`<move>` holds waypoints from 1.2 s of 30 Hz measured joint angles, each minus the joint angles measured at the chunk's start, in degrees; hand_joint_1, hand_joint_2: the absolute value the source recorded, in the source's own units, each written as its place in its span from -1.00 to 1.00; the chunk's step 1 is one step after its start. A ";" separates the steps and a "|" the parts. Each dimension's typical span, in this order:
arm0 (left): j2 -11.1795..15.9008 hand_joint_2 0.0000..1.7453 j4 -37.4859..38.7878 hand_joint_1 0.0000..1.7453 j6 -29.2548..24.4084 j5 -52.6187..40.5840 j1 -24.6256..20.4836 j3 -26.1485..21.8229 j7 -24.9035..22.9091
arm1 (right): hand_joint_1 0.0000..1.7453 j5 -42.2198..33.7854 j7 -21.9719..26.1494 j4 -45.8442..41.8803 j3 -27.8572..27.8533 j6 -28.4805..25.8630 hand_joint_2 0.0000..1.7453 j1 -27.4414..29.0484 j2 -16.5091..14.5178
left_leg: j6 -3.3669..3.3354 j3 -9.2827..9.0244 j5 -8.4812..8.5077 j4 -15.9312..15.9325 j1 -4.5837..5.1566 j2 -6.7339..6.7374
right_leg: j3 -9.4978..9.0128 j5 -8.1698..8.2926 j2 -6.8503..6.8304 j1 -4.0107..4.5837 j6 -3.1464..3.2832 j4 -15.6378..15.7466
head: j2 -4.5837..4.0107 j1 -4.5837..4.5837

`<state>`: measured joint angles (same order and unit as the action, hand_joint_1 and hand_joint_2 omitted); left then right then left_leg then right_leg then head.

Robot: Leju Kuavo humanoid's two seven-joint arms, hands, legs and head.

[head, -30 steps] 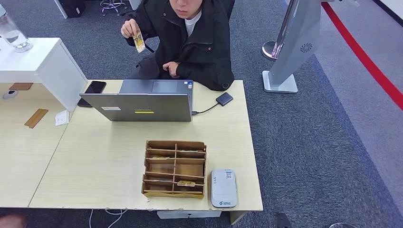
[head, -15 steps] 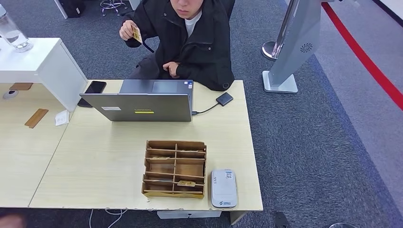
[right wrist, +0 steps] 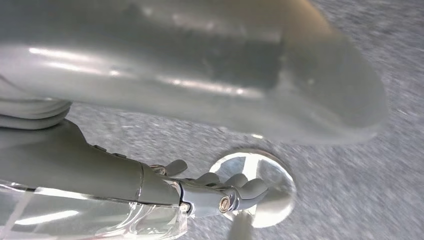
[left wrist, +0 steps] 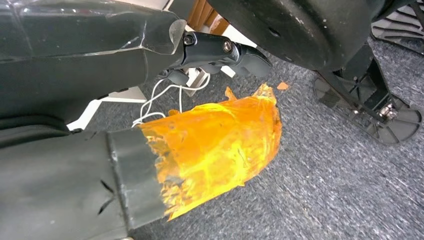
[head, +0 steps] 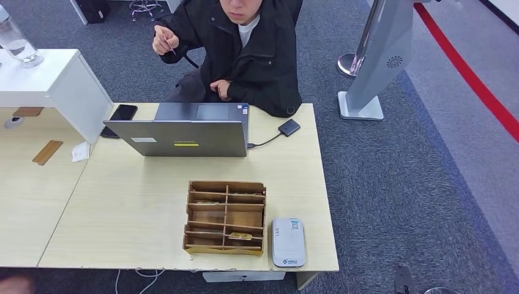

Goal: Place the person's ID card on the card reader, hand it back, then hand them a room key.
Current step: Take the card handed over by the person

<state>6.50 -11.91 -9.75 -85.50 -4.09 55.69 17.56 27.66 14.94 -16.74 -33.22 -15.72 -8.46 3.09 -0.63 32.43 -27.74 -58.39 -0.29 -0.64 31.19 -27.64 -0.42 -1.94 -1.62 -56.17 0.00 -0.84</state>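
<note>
Seated at the far side of a pale wooden desk (head: 122,202): a person in a dark jacket (head: 245,43), one hand (head: 165,41) raised at shoulder height, pinching a thin ID card (head: 167,43) edge-on, so hardly more than a sliver visible. Held up and out, probably offered for collection.

Nearer on the desk, a grey laptop (head: 183,136) with its lid toward the camera. Nearer still, a wooden tray of compartments (head: 225,217) holding a few flat cards, likely the room keys. Just right of the tray, at the near right corner, a small white card reader (head: 287,242), within easy reach for scanning.

Left hand (left wrist: 220,50) hanging low beside the body over grey carpet, dark fingers open, nothing in them. Right hand (right wrist: 220,192) also low, fingers open, grasping nothing visible.

Handover apparently not yet begun.
</note>
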 joint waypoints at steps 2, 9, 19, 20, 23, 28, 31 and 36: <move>-0.01 -1.00 0.00 -1.00 0.05 0.02 0.00 0.00 -0.01 | -1.00 -0.12 0.24 -0.09 -0.09 -0.02 -1.00 -0.02 0.06 | 0.00 0.00 0.00 0.00 0.00 0.00 | 0.00 0.00 0.00 0.00 0.00 0.00 | 0.00 0.01; -0.03 -1.00 0.00 -1.00 0.06 0.06 0.01 0.00 -0.02 | -1.00 -0.27 0.51 -0.18 -0.18 -0.01 -1.00 -0.06 0.08 | 0.00 0.00 0.00 0.00 0.00 0.00 | 0.00 0.00 0.00 0.00 0.00 0.00 | 0.00 -0.01; -1.38 -1.00 0.00 -1.00 2.08 0.99 0.08 0.00 -0.84 | -1.00 -9.67 8.49 -14.18 -3.77 2.25 -1.00 -2.27 2.62 | -0.02 0.00 0.02 0.00 0.05 0.00 | 0.00 0.02 0.01 -0.05 -0.02 -0.03 | 0.00 -0.01; -1.42 -1.00 0.00 -1.00 2.20 1.00 0.09 0.00 -0.91 | -1.00 -10.58 8.31 -16.62 -3.42 2.24 -1.00 -2.24 2.62 | -0.02 0.00 0.02 0.00 0.06 0.01 | 0.00 0.03 0.01 -0.06 -0.03 -0.03 | 0.00 -0.01; -1.58 -1.00 0.00 -1.00 2.43 1.00 0.10 0.01 -1.04 | -1.00 -12.42 6.18 -24.00 -1.30 2.14 -1.00 -2.12 2.62 | -0.02 -0.02 0.03 0.00 0.07 0.01 | 0.01 0.05 0.02 -0.08 -0.06 -0.03 | 0.00 -0.02; -1.82 -1.00 0.00 -1.00 2.52 1.00 0.16 0.02 -1.19 | -1.00 -13.82 4.34 -32.06 1.86 1.90 -1.00 -1.68 2.59 | -0.05 -0.02 0.04 0.00 0.09 0.00 | 0.00 0.05 -0.01 -0.09 -0.08 -0.03 | 0.00 -0.01; -1.84 -1.00 0.00 -1.00 2.52 1.08 0.21 0.02 -1.16 | -1.00 -14.59 5.28 -34.60 3.22 1.78 -1.00 -1.31 2.59 | -0.05 0.00 0.04 0.00 0.10 0.00 | 0.00 0.05 0.00 -0.09 -0.08 -0.03 | 0.00 -0.01; -1.87 -1.00 0.00 -1.00 2.52 1.43 0.21 0.02 -0.99 | -1.00 -15.10 5.02 -40.38 6.50 1.26 -1.00 -1.04 2.59 | -0.05 -0.01 0.04 0.00 0.09 0.01 | 0.02 0.05 0.01 -0.09 -0.08 -0.03 | 0.00 -0.01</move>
<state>4.63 -11.91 -7.23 -84.08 -3.88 55.71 16.57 12.56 19.96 -57.12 -26.72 -14.45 -9.50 5.68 -0.68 32.42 -27.70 -58.39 -0.20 -0.64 31.21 -27.59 -0.41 -2.04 -1.70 -56.20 0.00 -0.85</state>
